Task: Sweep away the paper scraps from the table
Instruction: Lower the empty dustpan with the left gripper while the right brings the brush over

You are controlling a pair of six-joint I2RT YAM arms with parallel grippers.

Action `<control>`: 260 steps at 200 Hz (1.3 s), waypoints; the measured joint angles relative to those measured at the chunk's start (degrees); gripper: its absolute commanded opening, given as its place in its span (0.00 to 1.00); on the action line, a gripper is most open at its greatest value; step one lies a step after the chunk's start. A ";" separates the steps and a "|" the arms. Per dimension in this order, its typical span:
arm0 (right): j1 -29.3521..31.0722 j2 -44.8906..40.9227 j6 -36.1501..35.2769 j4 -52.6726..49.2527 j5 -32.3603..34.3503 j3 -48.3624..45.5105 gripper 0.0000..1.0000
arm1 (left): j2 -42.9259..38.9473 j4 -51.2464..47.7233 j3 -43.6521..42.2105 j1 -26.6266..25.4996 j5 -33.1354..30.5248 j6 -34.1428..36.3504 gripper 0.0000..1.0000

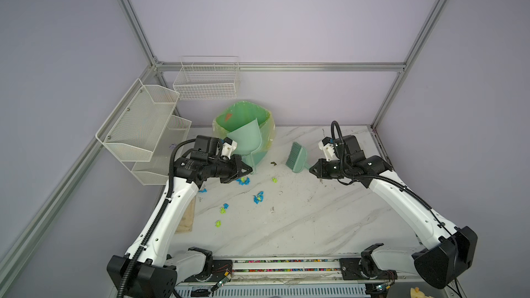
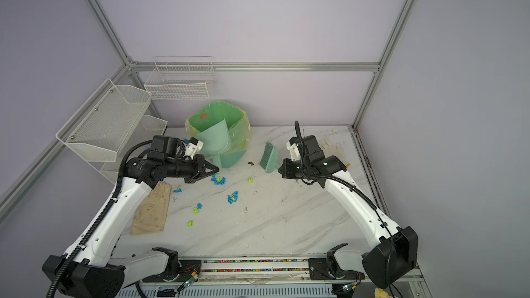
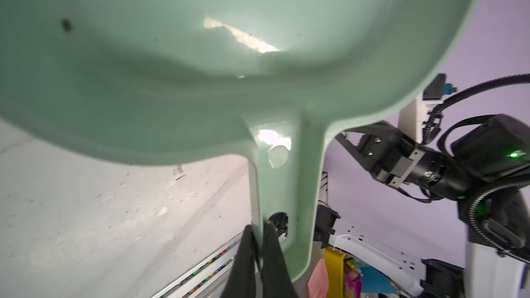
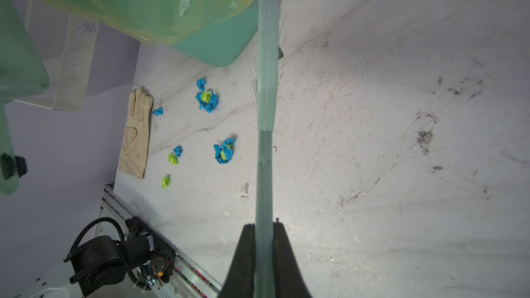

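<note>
Gripping the dustpan (image 1: 246, 139), the left hand (image 3: 258, 236) holds it seemingly over the bin (image 1: 268, 136); right hand (image 4: 265, 230) clamps the brush (image 1: 297, 157).

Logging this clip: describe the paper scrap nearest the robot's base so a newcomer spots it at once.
On the white marble-patterned table, find the beige glove lying by the left edge. Just right of its cuff sits one neon yellow-green paper scrap. It lies alone, nearer the front rail than any other scrap, with no blue paper touching it.
</note>
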 measured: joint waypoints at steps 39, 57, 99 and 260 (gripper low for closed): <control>0.00 -0.09 0.15 1.97 -2.86 -1.38 0.00 | -4.24 -7.41 0.00 -0.11 -5.90 3.41 0.00; 0.00 0.00 0.13 2.89 -4.33 -1.46 0.00 | -6.10 -9.31 0.00 -0.31 -7.61 3.58 0.00; 0.00 0.76 0.94 6.88 -7.41 -3.13 0.00 | -6.67 -13.40 -0.13 -0.31 -12.96 3.96 0.00; 7.89 8.50 10.91 19.58 -11.63 -8.90 0.00 | -2.38 -13.88 -6.54 -0.31 -26.23 0.85 0.00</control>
